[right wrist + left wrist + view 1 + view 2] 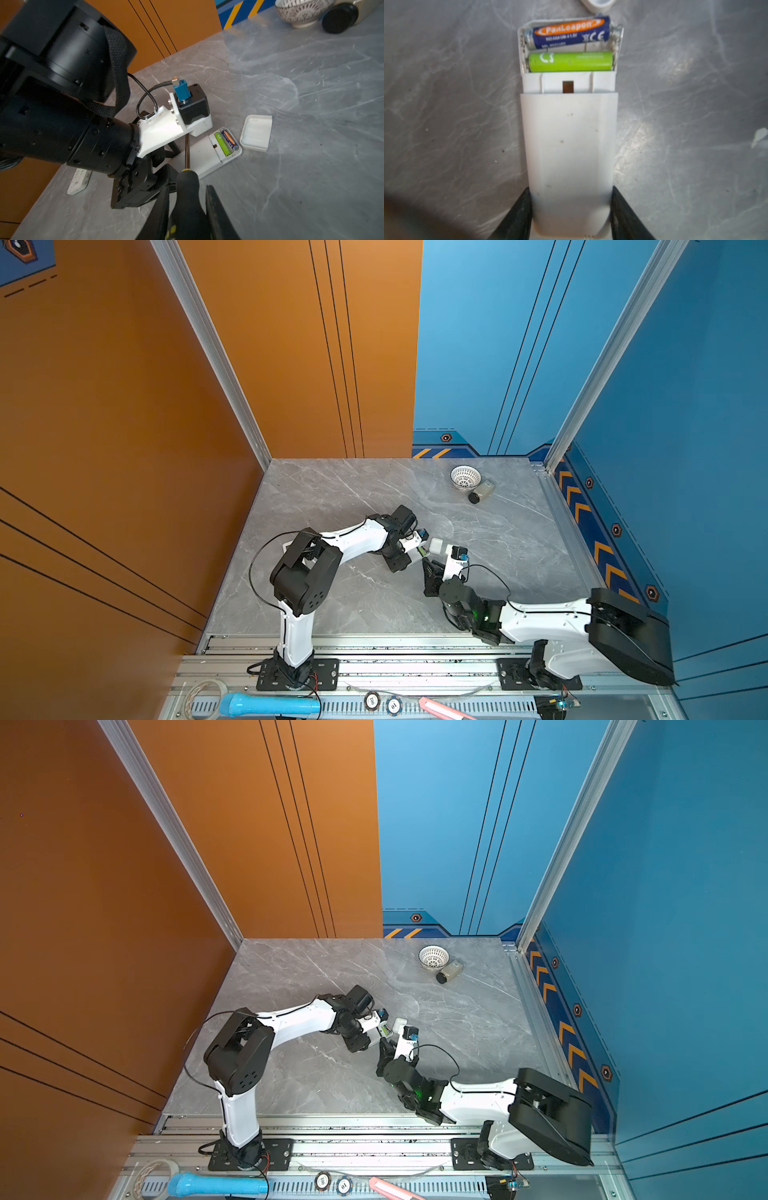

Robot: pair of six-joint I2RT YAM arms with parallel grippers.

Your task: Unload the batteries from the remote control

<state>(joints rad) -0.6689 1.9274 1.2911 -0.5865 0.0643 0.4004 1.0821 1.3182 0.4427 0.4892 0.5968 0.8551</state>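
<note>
Left tool [570,199]: closed on the sides of the remote control [569,135], gripping the end away from the battery bay.
Right tool [188,197]: closed narrowly on the black-and-yellow handle of the screwdriver [187,178].
Remote control: white and back side up, near the middle of the surface [332,497], with its battery bay uncovered.
Green battery [571,61]: lies flat in the inner slot of the bay, crosswise to the remote.
Blue battery [569,33]: has an orange label and sits in the outer slot, next to the green one. It is slightly askew, with one end at the spring.
Screwdriver: the shaft reaches over the remote's body, and the tip is hidden behind the left arm's camera mount.
Cover [256,133]: white, inner side up, on the surface just beyond the open end of the remote and apart from it.
Far right corner of the surface: a white perforated bowl [465,477] with a black-capped jar [482,491] lying on its side against it.
</note>
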